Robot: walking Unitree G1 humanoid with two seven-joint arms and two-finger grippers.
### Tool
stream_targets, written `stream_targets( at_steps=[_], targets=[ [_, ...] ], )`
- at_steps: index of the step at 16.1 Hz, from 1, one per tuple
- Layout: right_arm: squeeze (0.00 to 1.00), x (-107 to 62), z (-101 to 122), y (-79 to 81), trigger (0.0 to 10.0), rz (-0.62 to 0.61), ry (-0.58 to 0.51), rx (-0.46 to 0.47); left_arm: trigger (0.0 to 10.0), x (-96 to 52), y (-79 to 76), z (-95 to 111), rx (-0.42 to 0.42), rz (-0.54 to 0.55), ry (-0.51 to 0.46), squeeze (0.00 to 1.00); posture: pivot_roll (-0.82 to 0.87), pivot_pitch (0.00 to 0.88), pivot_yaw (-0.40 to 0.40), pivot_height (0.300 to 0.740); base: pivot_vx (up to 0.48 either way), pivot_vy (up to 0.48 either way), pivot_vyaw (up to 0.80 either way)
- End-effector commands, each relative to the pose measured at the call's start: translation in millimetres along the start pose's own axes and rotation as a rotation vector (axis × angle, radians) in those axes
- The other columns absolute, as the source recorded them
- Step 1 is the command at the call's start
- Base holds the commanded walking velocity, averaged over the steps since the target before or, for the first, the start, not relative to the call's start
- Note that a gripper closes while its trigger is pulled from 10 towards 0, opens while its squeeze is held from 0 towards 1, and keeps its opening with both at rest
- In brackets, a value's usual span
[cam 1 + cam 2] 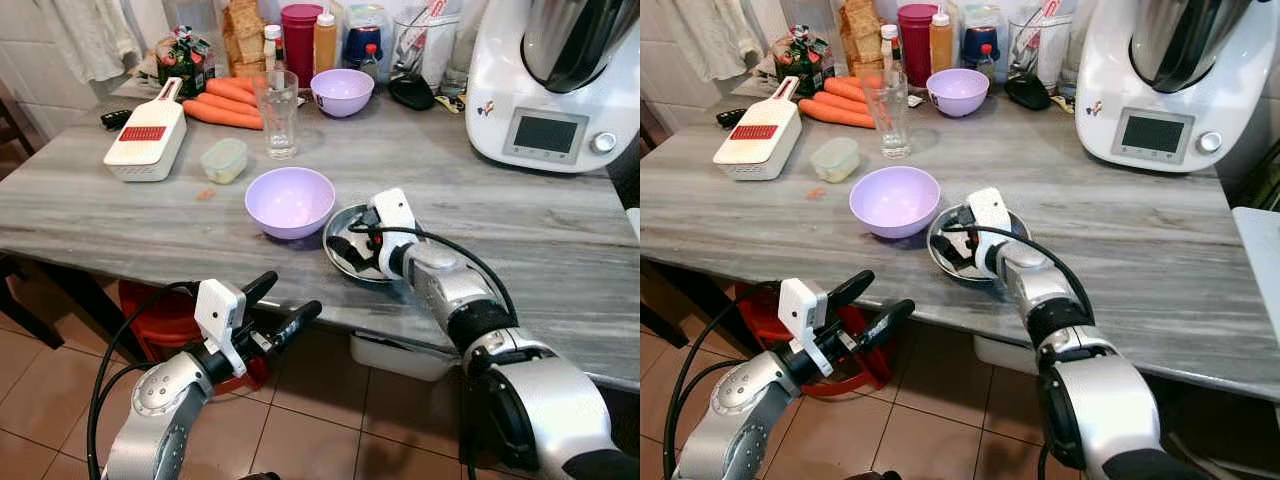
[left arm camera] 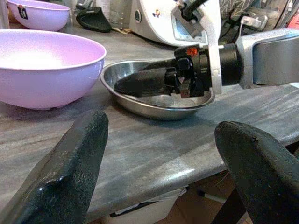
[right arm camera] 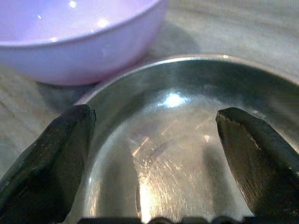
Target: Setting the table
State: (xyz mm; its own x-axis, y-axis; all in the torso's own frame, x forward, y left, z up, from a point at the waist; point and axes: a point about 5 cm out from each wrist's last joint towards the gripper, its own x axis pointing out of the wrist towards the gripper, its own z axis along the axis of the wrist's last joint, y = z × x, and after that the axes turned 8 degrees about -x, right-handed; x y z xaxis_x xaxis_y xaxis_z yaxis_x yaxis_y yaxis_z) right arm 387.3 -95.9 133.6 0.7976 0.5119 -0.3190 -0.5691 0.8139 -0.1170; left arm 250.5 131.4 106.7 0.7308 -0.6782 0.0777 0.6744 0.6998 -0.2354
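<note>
The right gripper [image 1: 352,250] reaches over the near edge of the grey surface [image 1: 520,240] and sits inside a shallow steel dish [image 1: 340,222], its two black fingers [image 3: 51,172] spread apart over the shiny bottom and pinching nothing. This dish stands close to the front edge, just beside a lilac bowl [image 1: 290,200], which is on its left; from the pictures I cannot tell if the two rims touch. The left gripper [image 1: 275,305] is held a little higher than the surface edge, in front of it, with its fingers [image 2: 70,172] also spread and empty. Further back stand a second lilac bowl [image 1: 342,91], a clear drinking glass [image 1: 277,112], a small lidded container [image 1: 224,159], a white grater [image 1: 147,140], some carrots [image 1: 225,105] and a white kitchen machine [image 1: 550,90].
</note>
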Motion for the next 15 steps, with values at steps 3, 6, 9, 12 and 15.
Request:
stream_targets(
  at_steps=[3, 6, 9, 12, 15],
  targets=[
    [0.00, -0.9, 3.9, -3.2, 10.0, -0.017, -0.022, -0.012, 10.0, -0.1, 0.4, 3.2, 0.016, 0.007, -0.004, 0.00, 0.00, 0.074, 0.021, 0.740, 0.000, 0.000, 0.00],
    [0.00, -14.2, 7.6, -22.4, 10.0, -0.081, -0.121, 0.002, 10.0, 1.5, 3.2, 6.2, 0.018, 0.018, -0.021, 0.00, 0.00, 0.063, 0.027, 0.740, 0.000, 0.000, 0.00],
    [0.00, -43.5, 5.2, -43.5, 10.0, -0.162, -0.230, -0.013, 10.0, 3.6, 3.8, 8.7, 0.015, 0.027, -0.044, 0.00, -0.02, 0.048, 0.034, 0.740, 0.000, 0.000, 0.00],
    [0.00, -65.3, 0.8, -44.8, 10.0, -0.238, -0.279, -0.115, 10.0, 3.8, 12.3, 13.9, 0.023, 0.103, -0.085, 0.00, -0.04, 0.041, 0.037, 0.740, 0.000, 0.000, 0.00],
    [0.00, -91.8, -4.5, -35.5, 10.0, -0.303, -0.311, -0.131, 10.0, -1.1, 23.2, 13.1, 0.041, 0.270, -0.102, 0.00, -0.06, 0.031, 0.041, 0.740, 0.000, 0.000, 0.00]
  ],
)
